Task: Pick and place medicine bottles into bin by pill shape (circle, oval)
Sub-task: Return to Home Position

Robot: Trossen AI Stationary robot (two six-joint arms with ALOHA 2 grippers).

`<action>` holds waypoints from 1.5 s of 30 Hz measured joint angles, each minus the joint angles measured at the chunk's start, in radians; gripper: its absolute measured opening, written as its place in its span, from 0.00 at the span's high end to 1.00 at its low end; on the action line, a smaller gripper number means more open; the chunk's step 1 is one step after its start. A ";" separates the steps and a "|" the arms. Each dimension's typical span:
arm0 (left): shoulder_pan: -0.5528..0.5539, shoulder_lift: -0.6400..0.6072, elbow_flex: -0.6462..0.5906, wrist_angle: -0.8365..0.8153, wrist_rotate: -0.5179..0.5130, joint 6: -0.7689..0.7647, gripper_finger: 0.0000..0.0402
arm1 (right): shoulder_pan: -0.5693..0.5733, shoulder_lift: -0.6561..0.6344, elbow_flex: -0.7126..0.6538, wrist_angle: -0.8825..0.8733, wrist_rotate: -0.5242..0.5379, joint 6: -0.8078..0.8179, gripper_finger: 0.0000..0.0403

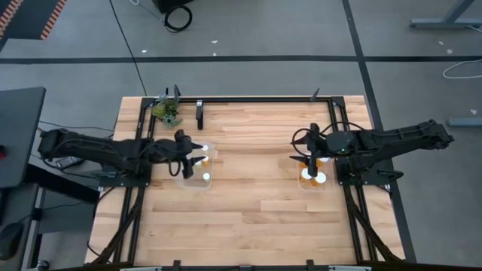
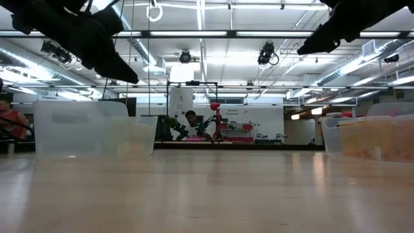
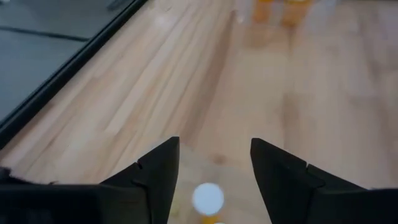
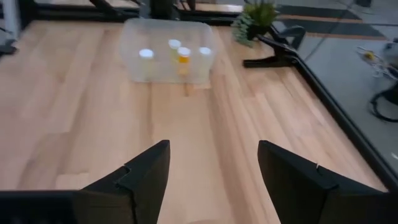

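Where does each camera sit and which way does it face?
High: above the table, facing straight down; left arm and right arm.
Low: at table height, facing the room; arms overhead.
Left wrist: down past the open left gripper at a cap.
Right wrist: past the open right gripper toward the left bin, shared with high.

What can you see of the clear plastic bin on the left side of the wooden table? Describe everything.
The clear plastic bin is rectangular with rounded corners, open-topped and upright, resting flat on the light wooden table, left of centre. Several white-capped bottles stand inside; at least one has an amber body. The open left gripper hangs above it, not touching.
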 joint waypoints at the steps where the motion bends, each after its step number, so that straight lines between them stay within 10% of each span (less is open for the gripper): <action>1: 0.000 -0.014 0.000 -0.001 0.018 0.001 0.49 | 0.000 0.000 0.000 0.009 -0.014 0.000 0.38; 25: -0.193 -0.039 -0.005 0.058 0.070 -0.029 0.64 | 0.000 -0.004 -0.419 0.766 -0.275 0.070 0.52; 31: -0.197 -0.040 -0.156 0.287 0.070 -0.053 0.67 | 0.000 -0.059 -0.527 0.887 -0.297 0.098 0.56; 45: -0.163 -0.349 -0.277 0.239 0.062 0.002 0.78 | -0.071 -0.350 -0.592 0.764 -0.337 0.085 0.69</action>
